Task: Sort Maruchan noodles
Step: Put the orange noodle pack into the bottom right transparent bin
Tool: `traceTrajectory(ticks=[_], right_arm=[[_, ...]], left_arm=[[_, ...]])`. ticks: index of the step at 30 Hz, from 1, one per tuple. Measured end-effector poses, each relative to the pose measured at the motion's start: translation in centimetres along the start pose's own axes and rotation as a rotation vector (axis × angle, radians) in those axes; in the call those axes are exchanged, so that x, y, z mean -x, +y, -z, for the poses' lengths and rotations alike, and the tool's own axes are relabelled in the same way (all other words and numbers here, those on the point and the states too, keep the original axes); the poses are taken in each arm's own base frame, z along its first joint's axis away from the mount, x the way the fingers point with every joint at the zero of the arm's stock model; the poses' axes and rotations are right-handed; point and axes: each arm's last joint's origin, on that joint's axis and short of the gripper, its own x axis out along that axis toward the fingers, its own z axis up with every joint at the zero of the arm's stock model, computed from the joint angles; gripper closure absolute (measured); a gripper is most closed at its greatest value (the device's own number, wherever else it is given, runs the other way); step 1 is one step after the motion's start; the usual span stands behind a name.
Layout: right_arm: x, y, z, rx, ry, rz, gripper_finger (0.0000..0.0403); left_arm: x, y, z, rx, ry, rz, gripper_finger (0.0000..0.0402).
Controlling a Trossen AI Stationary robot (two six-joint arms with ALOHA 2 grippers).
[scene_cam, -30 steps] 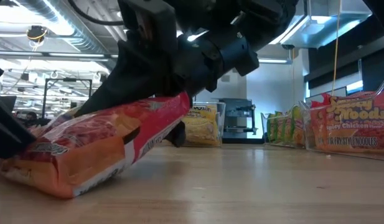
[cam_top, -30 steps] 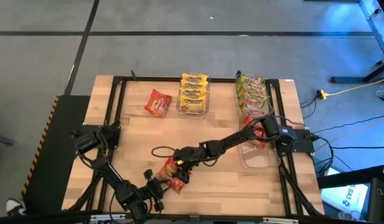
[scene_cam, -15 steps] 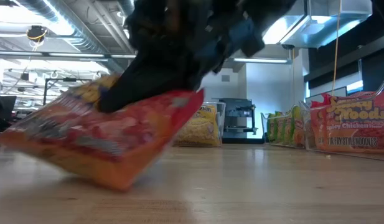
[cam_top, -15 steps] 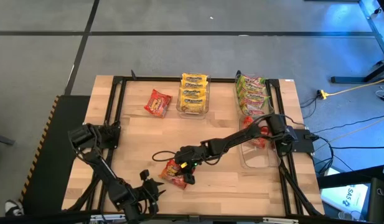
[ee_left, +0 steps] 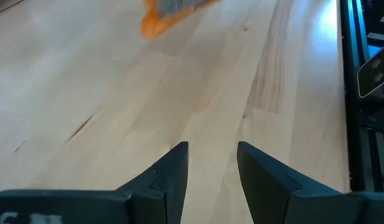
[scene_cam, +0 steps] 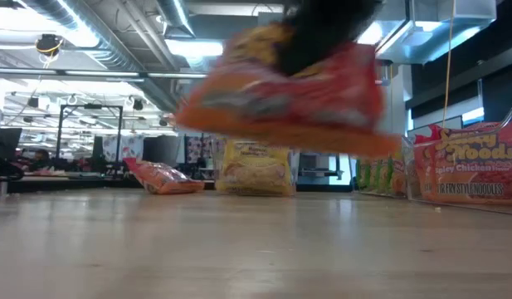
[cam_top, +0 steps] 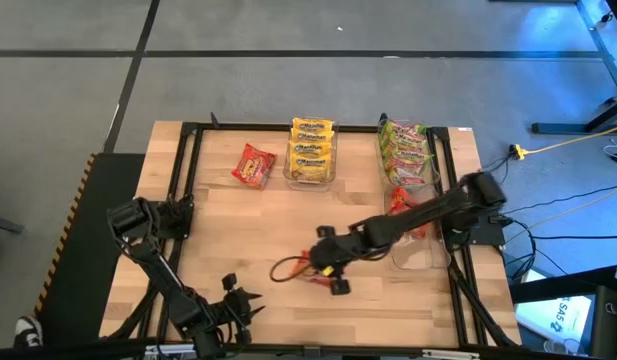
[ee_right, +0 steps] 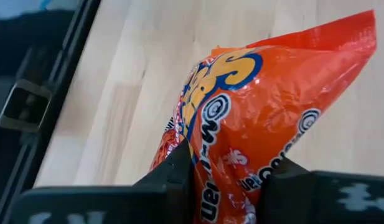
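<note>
The right claw (cam_top: pixel 328 272) grips a red-orange packet (ee_right: pixel 254 118) above the bench (cam_top: pixel 228 220); its bin (cam_top: pixel 413 250) lies rightward. The left claw (ee_left: pixel 210 174) waits, half-open and empty.

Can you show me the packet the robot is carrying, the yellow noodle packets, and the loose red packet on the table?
carried red-orange packet (ee_right: pixel 254 118), right wrist view, printed front.
yellow packets (cam_top: pixel 311 152), high view, middle packet.
loose red packet (cam_top: pixel 253 165), high view, centre.
</note>
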Motion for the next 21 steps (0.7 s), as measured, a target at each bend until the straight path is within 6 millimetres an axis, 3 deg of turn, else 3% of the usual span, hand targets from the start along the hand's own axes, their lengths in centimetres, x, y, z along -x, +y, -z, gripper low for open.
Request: traceTrajectory(ticks=[7,16,21], right_arm=[[6.7,1.3,3.1,-0.002,0.039,0.117,0.0329],[17.2,2.8,7.5,-0.020,0.077,0.242,0.0329],[20.9,2.8,10.3,-0.097,0.146,0.321,0.0329]], left_arm=[[-0.1,0.1,-0.1,0.001,-0.004,-0.006,0.0269],[-0.7,0.3,-0.5,0.006,0.004,-0.021,0.0269],[-1.3,0.4,-0.9,-0.001,0.016,-0.034,0.0269]])
